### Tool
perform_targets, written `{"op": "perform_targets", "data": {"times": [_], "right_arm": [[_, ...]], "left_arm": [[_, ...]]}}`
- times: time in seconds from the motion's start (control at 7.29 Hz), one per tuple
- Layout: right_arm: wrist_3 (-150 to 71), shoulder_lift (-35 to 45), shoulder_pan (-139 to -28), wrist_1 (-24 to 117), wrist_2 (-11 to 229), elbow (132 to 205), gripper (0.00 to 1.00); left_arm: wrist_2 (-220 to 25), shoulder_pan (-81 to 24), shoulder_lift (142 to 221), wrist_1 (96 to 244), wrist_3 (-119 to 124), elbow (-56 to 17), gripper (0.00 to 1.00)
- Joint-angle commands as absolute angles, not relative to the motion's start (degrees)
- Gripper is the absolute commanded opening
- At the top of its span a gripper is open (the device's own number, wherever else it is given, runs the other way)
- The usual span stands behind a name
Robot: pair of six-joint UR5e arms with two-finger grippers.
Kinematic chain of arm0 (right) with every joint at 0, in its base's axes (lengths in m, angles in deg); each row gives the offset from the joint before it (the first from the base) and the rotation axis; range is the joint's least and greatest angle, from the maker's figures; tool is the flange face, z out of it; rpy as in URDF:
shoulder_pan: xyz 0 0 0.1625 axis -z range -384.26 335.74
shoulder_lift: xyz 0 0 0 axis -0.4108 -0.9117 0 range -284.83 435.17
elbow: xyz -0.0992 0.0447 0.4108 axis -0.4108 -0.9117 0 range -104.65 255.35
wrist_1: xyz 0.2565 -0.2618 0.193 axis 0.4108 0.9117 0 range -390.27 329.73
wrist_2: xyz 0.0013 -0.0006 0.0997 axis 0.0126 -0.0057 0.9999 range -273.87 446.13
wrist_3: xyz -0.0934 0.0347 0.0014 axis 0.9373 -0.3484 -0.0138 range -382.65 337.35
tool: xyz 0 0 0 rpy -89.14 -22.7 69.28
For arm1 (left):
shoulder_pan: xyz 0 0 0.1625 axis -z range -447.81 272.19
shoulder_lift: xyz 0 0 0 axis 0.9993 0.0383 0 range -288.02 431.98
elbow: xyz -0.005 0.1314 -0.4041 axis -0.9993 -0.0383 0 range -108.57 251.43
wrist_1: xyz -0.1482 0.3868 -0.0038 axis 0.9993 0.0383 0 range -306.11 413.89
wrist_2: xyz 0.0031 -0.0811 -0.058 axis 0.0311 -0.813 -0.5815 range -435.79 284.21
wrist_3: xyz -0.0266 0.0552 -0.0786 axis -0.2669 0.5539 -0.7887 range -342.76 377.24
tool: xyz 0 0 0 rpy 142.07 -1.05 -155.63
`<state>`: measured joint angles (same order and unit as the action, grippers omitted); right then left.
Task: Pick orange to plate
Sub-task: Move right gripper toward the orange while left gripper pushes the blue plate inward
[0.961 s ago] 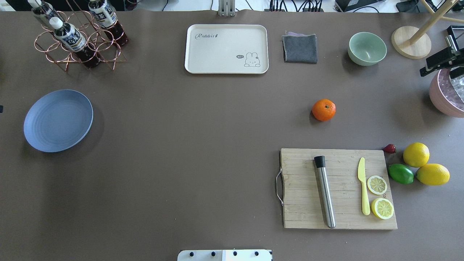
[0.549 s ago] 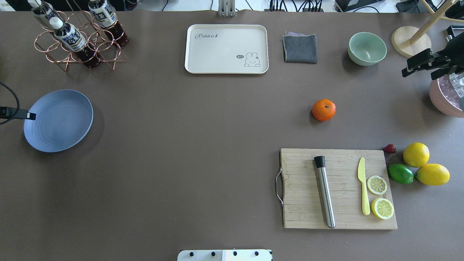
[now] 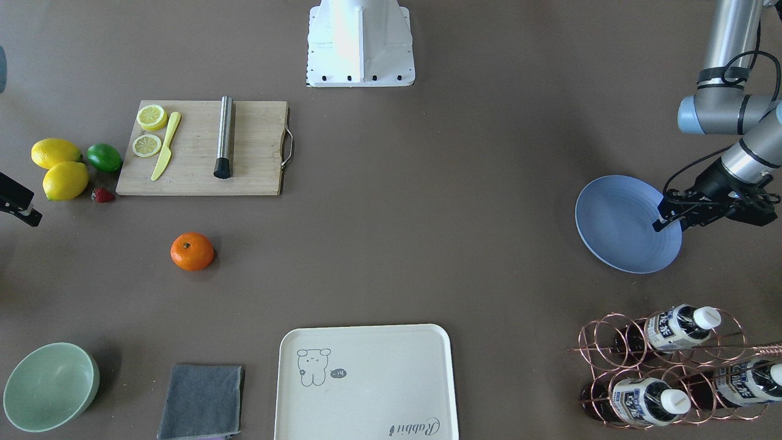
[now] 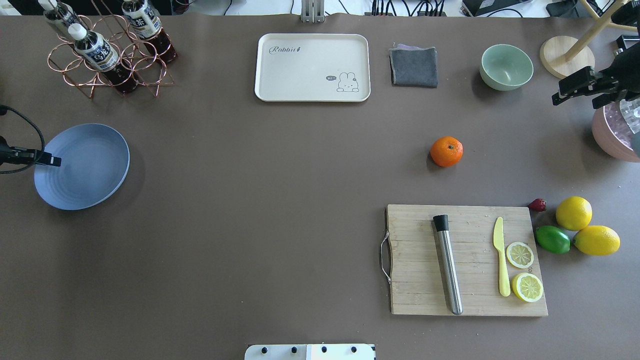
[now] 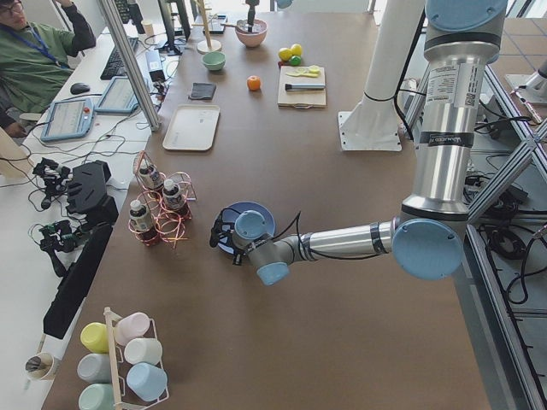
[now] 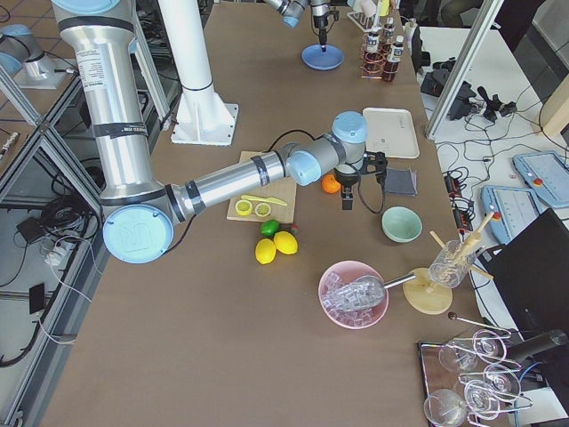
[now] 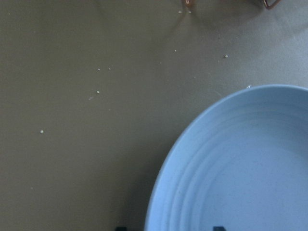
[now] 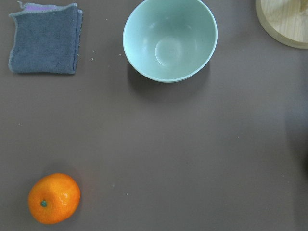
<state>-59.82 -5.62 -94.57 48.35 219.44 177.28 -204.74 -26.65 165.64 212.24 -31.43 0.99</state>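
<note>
The orange (image 4: 446,151) lies alone on the brown mat, right of centre, stem dot up; it also shows at the lower left of the right wrist view (image 8: 54,198). The light-blue plate (image 4: 85,170) sits empty at the table's far left. My left gripper (image 4: 52,161) hovers over the plate's left rim (image 3: 623,223), its fingertips apart at the bottom edge of the left wrist view, holding nothing. My right gripper (image 4: 575,97) hangs open and empty at the far right edge, well right of and beyond the orange.
A cutting board (image 4: 415,260) with a steel muddler (image 4: 448,265), yellow knife and lemon slices lies near the orange. Lemons (image 4: 574,213) and a lime (image 4: 553,239) sit to its right. Cream tray (image 4: 312,67), grey cloth (image 4: 414,66), mint bowl (image 4: 506,66), pink bowl (image 4: 612,132), bottle rack (image 4: 107,55).
The left gripper has come in from the left edge over the plate's rim. The right gripper has moved left, off the pink bowl. The orange has not moved.
</note>
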Motion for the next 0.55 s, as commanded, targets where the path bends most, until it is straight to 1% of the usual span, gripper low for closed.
{"op": "perform_targets", "data": {"times": [0.0, 0.14, 0.41], "right_arm": [[-59.83, -5.69, -94.57, 48.3, 219.46, 176.95, 1.0], [-59.83, -5.69, -94.57, 48.3, 219.37, 176.95, 1.0], [-59.83, -5.6, -94.57, 48.3, 219.37, 176.78, 1.0]], "left_arm": [[-213.12, -23.93, 166.71, 210.7, -35.3, 0.41, 0.0], [-214.9, -23.3, 167.24, 208.17, -35.58, -1.24, 0.0], [-216.76, -22.59, 168.12, 202.71, -39.59, -6.77, 0.0]]}}
